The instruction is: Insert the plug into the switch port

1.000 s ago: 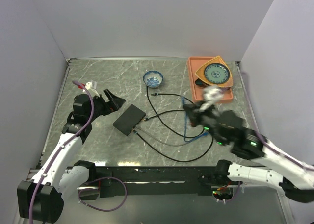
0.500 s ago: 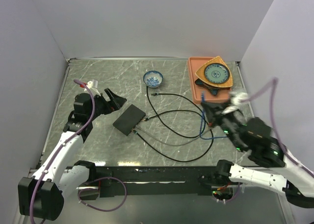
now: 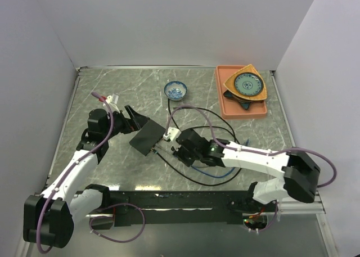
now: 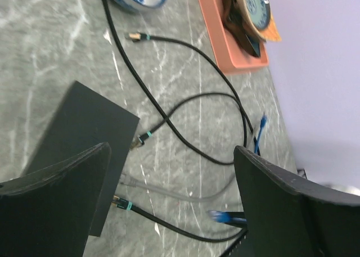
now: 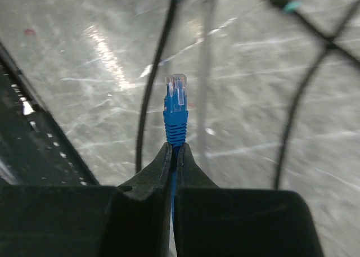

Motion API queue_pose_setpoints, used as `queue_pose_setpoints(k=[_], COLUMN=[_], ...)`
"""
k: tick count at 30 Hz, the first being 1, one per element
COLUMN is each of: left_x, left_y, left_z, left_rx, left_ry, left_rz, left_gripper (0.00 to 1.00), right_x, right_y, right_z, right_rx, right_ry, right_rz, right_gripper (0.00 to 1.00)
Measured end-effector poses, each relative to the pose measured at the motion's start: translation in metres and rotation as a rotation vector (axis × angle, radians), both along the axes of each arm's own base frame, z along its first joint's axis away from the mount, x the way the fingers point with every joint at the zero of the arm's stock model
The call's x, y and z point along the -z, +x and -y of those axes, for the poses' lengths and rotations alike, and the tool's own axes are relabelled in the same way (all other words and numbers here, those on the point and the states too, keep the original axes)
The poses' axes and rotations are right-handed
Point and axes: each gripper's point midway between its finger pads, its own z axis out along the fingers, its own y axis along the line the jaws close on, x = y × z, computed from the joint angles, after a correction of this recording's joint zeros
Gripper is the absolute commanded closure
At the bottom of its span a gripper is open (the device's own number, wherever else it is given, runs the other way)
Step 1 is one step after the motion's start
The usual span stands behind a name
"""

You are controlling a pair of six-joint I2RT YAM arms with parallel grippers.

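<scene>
The switch (image 3: 148, 137) lies angled on the table (image 3: 112, 88), left of centre, between the two grippers. The left gripper (image 3: 135, 119) sits at its far-left corner with jaws spread wide and nothing in them; whether a finger touches the box cannot be told. The right gripper (image 3: 175, 147) is low over the table just right of the switch, near the edge where the cables meet it. Its jaws are clamped on the blue plug (image 5: 175, 99), which juts out past the fingertips. From above, the plug itself is too small to make out; only a stretch of blue cable (image 3: 216, 170) shows beside the right arm. The right wrist view shows the grip clearly but not the switch, only blurred black cables (image 5: 152, 82) crossing the marble. The left wrist view shows the switch (image 4: 79, 139) reaching in from the left finger's side of the open left gripper (image 4: 171, 150). It also shows two teal-ringed connectors (image 4: 140, 139) at the switch's edge.
</scene>
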Motion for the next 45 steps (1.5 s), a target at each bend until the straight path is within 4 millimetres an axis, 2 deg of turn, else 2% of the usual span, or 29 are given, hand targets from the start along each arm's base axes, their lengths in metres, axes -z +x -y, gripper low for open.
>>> queue_pose_setpoints(k=[2,4,7,11,18,24,31,38,45], left_x=[0.004,0.007,0.003,-0.004,-0.001,0.008,0.001,-0.001,0.0], left_y=[-0.003,-0.006,-0.011,-0.018,-0.042,-0.056,-0.062,-0.065,-0.062], left_z=[0.004,0.008,0.016,0.029,0.069,0.093,0.109,0.117,0.118], left_rx=[0.027,0.058,0.111,0.185,0.363,0.468,0.527,0.562,0.552], left_ry=[-0.007,-0.014,-0.028,-0.041,-0.032,-0.014,-0.006,0.001,0.012], left_rz=[-0.003,-0.004,0.018,0.062,0.087,0.075,0.105,0.118,0.118], left_gripper=[0.06,0.08,0.11,0.16,0.24,0.27,0.35,0.38,0.27], right_x=[0.011,0.011,-0.003,-0.022,-0.041,-0.047,-0.053,-0.06,-0.062], right_y=[-0.003,-0.003,0.003,0.011,0.017,0.02,0.021,0.024,0.023], right_z=[-0.008,-0.016,-0.028,-0.032,-0.023,-0.011,-0.007,-0.005,-0.003], right_rx=[-0.02,-0.031,-0.044,-0.049,-0.047,-0.038,-0.044,-0.046,-0.057], right_ry=[0.037,0.097,0.217,0.335,0.449,0.507,0.546,0.571,0.591], right_rz=[-0.068,-0.11,-0.141,-0.155,-0.172,-0.187,-0.201,-0.193,-0.209], right_gripper=[1.0,1.0,1.0,1.0,1.0,1.0,1.0,1.0,1.0])
